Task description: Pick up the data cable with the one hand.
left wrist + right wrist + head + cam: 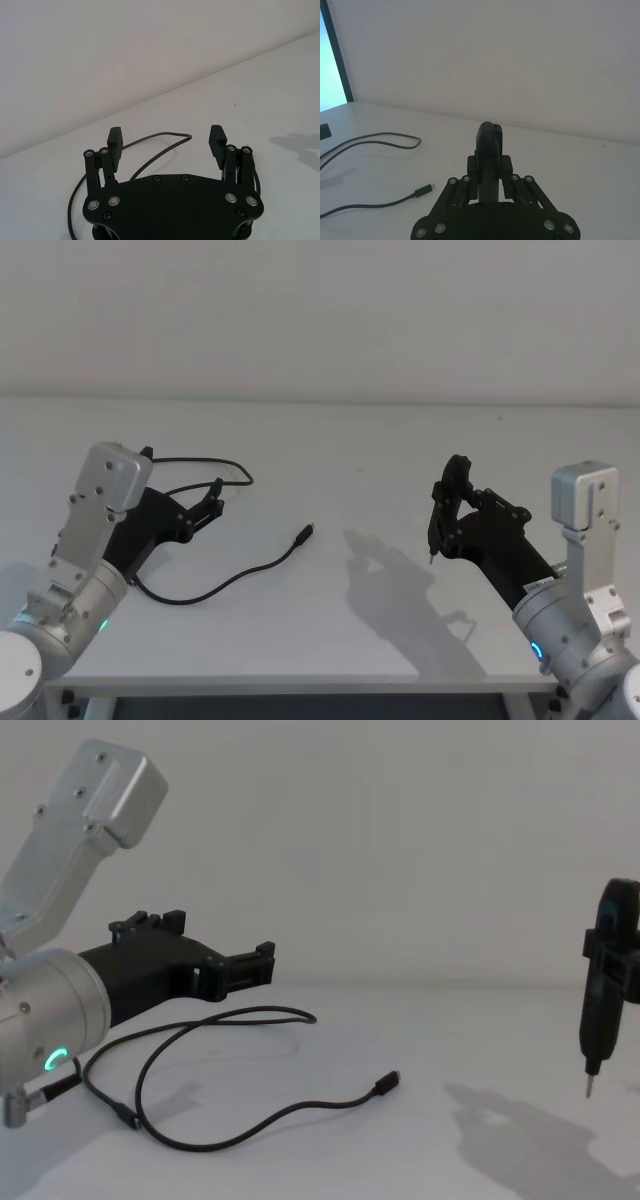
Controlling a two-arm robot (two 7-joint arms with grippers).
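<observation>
Checking in from the remote desk: the long thin black data cable (262,567) is lying in loose loops on the white tabletop (340,440), over on my left half. One small dark plug (305,534) points toward the middle, and the other end of the cord runs back under the left arm. The black left gripper (166,137) hangs above the far loop with its jaws spread wide. In the chest view it's clear of the cord, nothing between the ribbed pads (218,141). The black right gripper (440,525) is well apart on the right, raised off the table, tip pointing down, jaws pinched together.
</observation>
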